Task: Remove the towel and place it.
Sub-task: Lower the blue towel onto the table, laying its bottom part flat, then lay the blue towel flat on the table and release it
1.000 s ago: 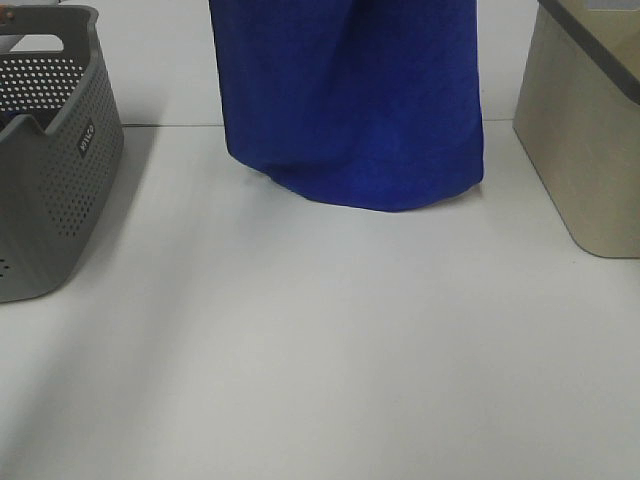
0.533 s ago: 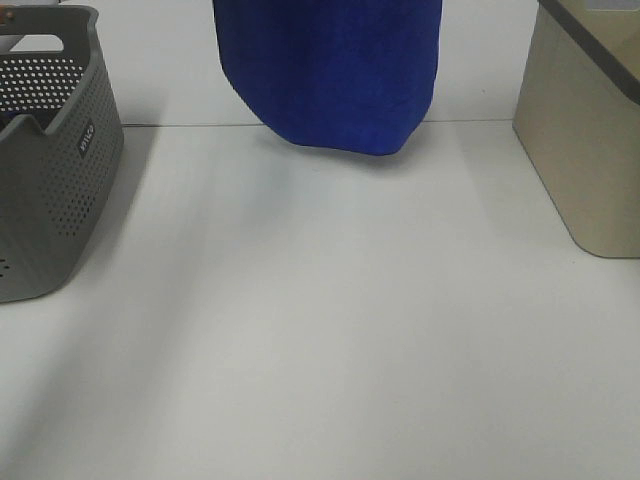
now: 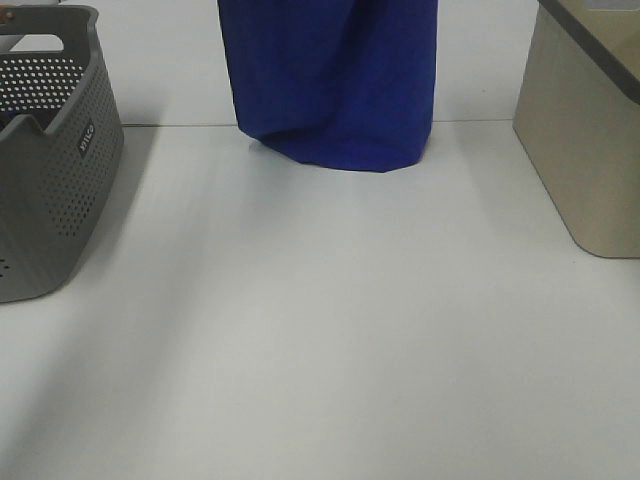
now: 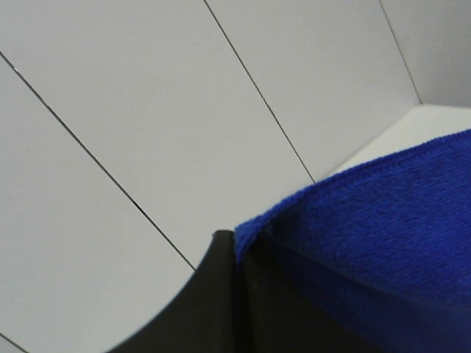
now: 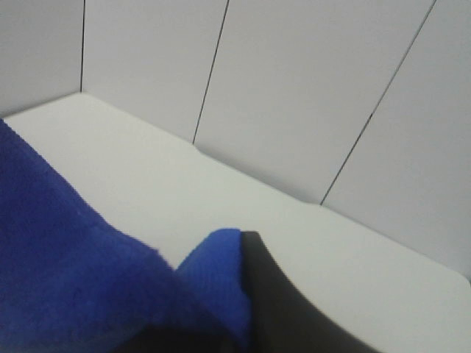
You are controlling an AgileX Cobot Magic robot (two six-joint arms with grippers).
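Handling the towel (image 3: 335,80), you should expect a soft, limp cloth which is probably light; it has no stiffness of its own, so it will fold and swing wherever it is not supported, and the plush surface should give the fingers good friction. I think the best hold is on the upper edge, near the two corners, so that the cloth hangs flat between the arms.

The left gripper (image 4: 237,254) is closed and pinches the blue hem, which comes out directly at its tip; the right gripper (image 5: 254,254) is closed on the hem in the same way, with a small fold of cloth just beside its finger. The towel therefore hangs below both grippers. In the high view it comes down as a wide blue curtain over the far part of the table (image 3: 320,350), between the grey basket (image 3: 60,170) and the beige bin (image 3: 580,150), well apart from both; its lower fold is at the table surface or just above, you cannot tell which.
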